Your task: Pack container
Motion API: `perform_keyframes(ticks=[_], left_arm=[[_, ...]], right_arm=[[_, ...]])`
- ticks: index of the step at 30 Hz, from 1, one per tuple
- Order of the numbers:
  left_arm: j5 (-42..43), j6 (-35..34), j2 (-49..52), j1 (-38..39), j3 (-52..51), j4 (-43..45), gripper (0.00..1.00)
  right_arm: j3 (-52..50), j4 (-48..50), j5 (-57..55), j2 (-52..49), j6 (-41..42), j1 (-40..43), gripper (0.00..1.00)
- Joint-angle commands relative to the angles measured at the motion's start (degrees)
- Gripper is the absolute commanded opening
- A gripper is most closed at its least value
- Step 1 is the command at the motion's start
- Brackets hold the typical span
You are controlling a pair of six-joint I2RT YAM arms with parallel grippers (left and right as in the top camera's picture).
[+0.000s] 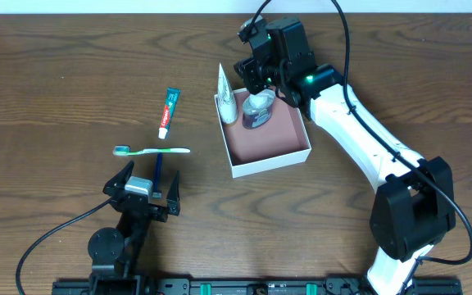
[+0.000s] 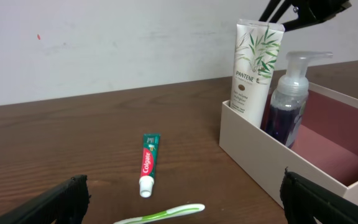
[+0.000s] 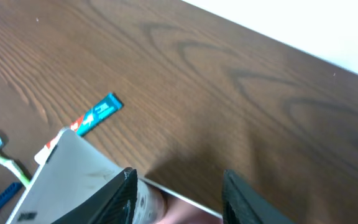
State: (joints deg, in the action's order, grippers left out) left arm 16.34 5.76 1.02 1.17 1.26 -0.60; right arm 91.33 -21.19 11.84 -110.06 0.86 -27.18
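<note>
Sitting right of centre on the table point(image 1: 72, 65), the container point(image 1: 269, 167) shows a reddish-brown floor inside shallow white walls. Two things stand upright in its far left corner: a white Pantene tube point(image 1: 227, 98) against the left wall and, just beside it, a pump bottle point(image 1: 258, 111) of dark liquid; the remainder of the floor is bare. The right end effector point(image 1: 256, 82) hangs directly above that pair, its fingers spread apart and gripping nothing, with the tube's crimped top just under the left finger in the right wrist view. Left of the container, well apart from it, a toothpaste tube point(image 1: 168, 111) lies flat, cap toward the near edge. Nearer still a green toothbrush point(image 1: 150, 151) lies crosswise, and a thin blue stick point(image 1: 157, 170) lies just below it. The left end effector point(image 1: 147, 197) is raised above the table near that stick, fingers wide open and empty.
</note>
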Motion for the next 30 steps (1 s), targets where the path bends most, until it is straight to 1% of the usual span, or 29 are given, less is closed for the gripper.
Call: perform_keyframes(ticks=[1, 3, 6, 9, 11, 14, 17, 20, 25, 30], left_arm=[[1.0, -0.7, 0.0, -0.3, -1.0, -1.9, 0.98], [1.0, -0.7, 0.0, -0.3, -1.0, -1.9, 0.98], [1.0, -0.7, 0.0, -0.3, -1.0, -1.9, 0.97], [1.0, -0.7, 0.0, -0.3, -1.0, -1.9, 0.98], [1.0, -0.7, 0.0, -0.3, -1.0, -1.9, 0.98], [1.0, -0.7, 0.0, -0.3, -1.0, -1.9, 0.98], [1.0, -0.7, 0.0, -0.3, -1.0, -1.9, 0.98], [1.0, -0.7, 0.0, -0.3, -1.0, -1.9, 0.98], [1.0, -0.7, 0.0, -0.3, -1.0, -1.9, 0.98], [1.0, -0.7, 0.0, -0.3, -1.0, -1.9, 0.98]], right_arm=[[0.9, -1.3, 0.4, 3.1, 0.2, -0.5, 0.41], [0.9, -3.2, 0.4, 5.0, 0.2, -0.5, 0.4], [0.9, -8.3, 0.0, 8.7, 0.2, -0.5, 0.34], [0.9, -14.1, -1.5, 11.8, 0.7, -0.3, 0.23], [0.9, -17.8, -1.6, 13.0, 1.2, -0.2, 0.13], [0.9, -22.0, -1.5, 13.3, 2.0, -0.2, 0.01], [0.1, -25.0, -1.5, 13.3, 2.1, -0.4, 0.02], [-2.0, -25.6, -1.5, 13.3, 2.1, -0.8, 0.01], [-8.3, -22.8, -1.6, 13.3, 3.0, -1.4, 0.02], [-13.8, -18.0, -1.6, 13.3, 4.3, -1.5, 0.02]])
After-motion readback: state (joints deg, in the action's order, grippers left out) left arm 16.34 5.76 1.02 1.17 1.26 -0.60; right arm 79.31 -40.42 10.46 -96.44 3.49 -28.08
